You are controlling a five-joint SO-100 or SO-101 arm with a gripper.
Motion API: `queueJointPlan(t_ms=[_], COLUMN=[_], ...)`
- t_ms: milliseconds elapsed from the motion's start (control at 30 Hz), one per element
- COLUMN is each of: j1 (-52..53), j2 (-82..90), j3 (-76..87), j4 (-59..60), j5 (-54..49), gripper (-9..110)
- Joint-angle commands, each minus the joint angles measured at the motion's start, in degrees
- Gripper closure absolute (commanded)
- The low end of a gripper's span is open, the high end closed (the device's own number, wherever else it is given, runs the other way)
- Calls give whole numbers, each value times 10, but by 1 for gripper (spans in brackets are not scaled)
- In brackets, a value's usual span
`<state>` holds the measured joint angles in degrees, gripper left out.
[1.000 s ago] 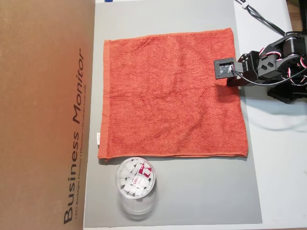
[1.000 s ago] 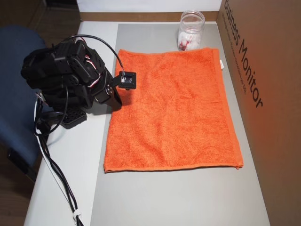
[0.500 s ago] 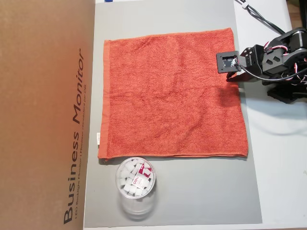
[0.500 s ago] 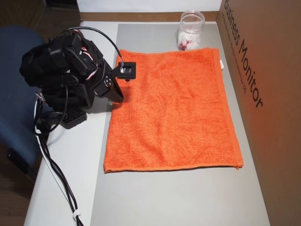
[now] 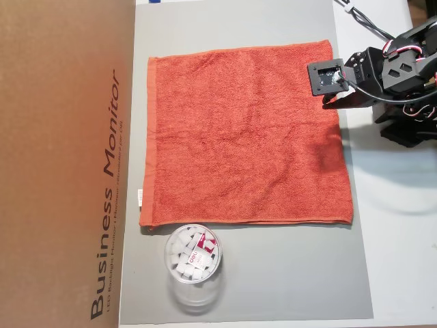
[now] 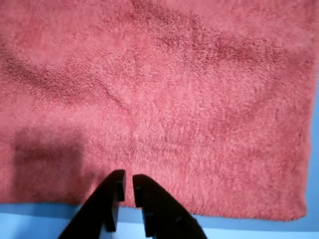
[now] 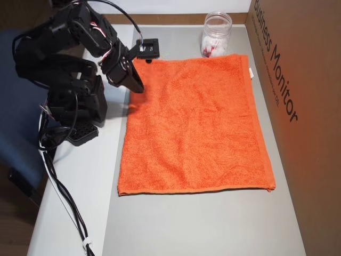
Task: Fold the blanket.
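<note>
Across the grey mat (image 5: 287,273) the blanket (image 5: 239,137) is lying fully spread and flat, no fold begun, with one hemmed edge running close along the cardboard box (image 5: 61,164) and a clear plastic cup (image 5: 193,263) sitting just beside a corner. We are hovering our gripper (image 6: 125,186) over the edge nearest the arm's base, close to one corner, because a corner or edge on our own side is, in our judgement, the easiest place to catch the cloth and draw it over towards the box. In the wrist view our jaws are nearly closed, only a thin slit showing between the tips, and they are gripping nothing; the terry pile beneath them is undisturbed. In the overhead view from the far side, the arm (image 7: 69,69) is reaching out from its base, beside the mat. We are judging that the jaws need to part before they can pinch the hem.
</note>
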<state>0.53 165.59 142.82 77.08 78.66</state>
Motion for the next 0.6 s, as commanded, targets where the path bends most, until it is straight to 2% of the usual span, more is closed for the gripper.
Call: queueJointPlan(t_ms=[0, 133, 433, 567], j1=[-12, -21, -22, -22], j2=[-26, -57, -129, -149], j3=[-58, -116, -285, -337], j4=[3, 31, 213, 215], j5=[-3, -3, -3, -3], gripper=[102, 102, 102, 102])
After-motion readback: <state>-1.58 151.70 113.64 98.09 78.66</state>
